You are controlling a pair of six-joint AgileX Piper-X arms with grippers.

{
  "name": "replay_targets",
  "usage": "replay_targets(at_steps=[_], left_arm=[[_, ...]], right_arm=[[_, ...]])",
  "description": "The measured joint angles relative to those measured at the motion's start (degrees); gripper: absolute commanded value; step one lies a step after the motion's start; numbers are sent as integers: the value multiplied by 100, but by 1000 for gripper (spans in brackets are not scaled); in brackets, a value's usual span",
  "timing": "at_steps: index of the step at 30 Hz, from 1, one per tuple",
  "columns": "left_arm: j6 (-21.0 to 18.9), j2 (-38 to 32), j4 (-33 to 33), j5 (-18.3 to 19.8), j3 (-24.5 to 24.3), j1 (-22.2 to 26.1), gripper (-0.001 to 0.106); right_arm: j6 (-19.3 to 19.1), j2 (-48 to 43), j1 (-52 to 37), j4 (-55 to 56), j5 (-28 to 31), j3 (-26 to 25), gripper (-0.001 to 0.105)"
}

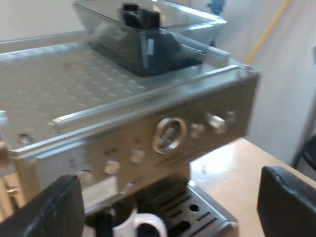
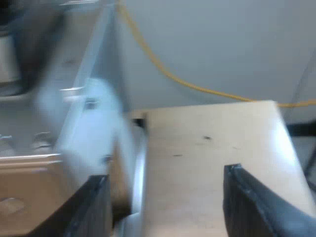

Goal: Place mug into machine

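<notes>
The espresso machine stands below my left gripper, with its bean hopper on top and a round gauge on its steel front. A white mug sits on the drip tray under the machine's front, handle turned outward. My left gripper is open, its two black fingers wide apart above the tray, holding nothing. My right gripper is open too, with nothing between its fingers, over the wooden table beside the machine's side.
A yellow cable hangs along the wall behind the table. The wooden tabletop continues past the drip tray to its edge. A dark object stands off the table's end.
</notes>
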Motion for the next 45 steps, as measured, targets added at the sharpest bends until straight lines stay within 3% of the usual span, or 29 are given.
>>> replay_targets(at_steps=[3,8,11,17,21,29,34,45], left_arm=[[0,59,0,0,-55,369,72],[-11,59,11,118,-55,1234,72],[-9,-7,135,116,-55,1480,72],[224,-334,646,131,-55,1486,72],[270,-628,801,131,-55,1486,72],[288,-1529,1689,218,8,1486,72],[288,-2124,1744,217,281,1486,72],[288,-3173,2700,217,784,1176,72]], right_arm=[[2,-207,-547,247,-92,0,52],[-269,-560,-1668,655,-780,0,52],[-431,-767,-2204,827,-1009,0,52],[-686,-1432,-2976,838,-1462,348,52],[-879,-1954,-3039,867,-1499,757,52],[-894,-3232,-3039,1363,-1531,1339,52],[-902,-3809,-3039,1789,-1543,1414,52],[-902,-4587,-3039,2338,-1543,1456,52]])
